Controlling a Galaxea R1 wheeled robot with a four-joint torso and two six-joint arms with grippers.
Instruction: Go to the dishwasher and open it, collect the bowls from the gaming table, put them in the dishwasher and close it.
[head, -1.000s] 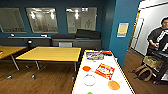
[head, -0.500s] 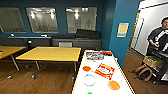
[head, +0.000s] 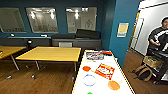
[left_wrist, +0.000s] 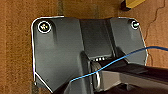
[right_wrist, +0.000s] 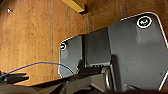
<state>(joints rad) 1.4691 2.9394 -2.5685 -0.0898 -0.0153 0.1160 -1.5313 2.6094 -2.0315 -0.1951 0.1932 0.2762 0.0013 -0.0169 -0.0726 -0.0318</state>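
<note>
Whether either pincer stood wide or narrow could not be told: both wrist views showed the robot's dark plate over the wood floor (left_wrist: 15, 50), crossed by a blue cable (left_wrist: 120, 60). In the head view the white tabletop (head: 122, 75) ran forward from the picture's lower edge, just right of centre. On it lay a red bowl (head: 86, 68), a pale bluish bowl (head: 89, 80) nearer the camera, an orange bowl (head: 113, 85) to the right, and a green bowl (head: 89, 93) at the lower edge. A red box (head: 105, 71) lay between them, and a blue box (head: 94, 55) at the far end. A yellow table (head: 51, 53) stood to the left. A person (head: 158, 37) stood at the right.
</note>
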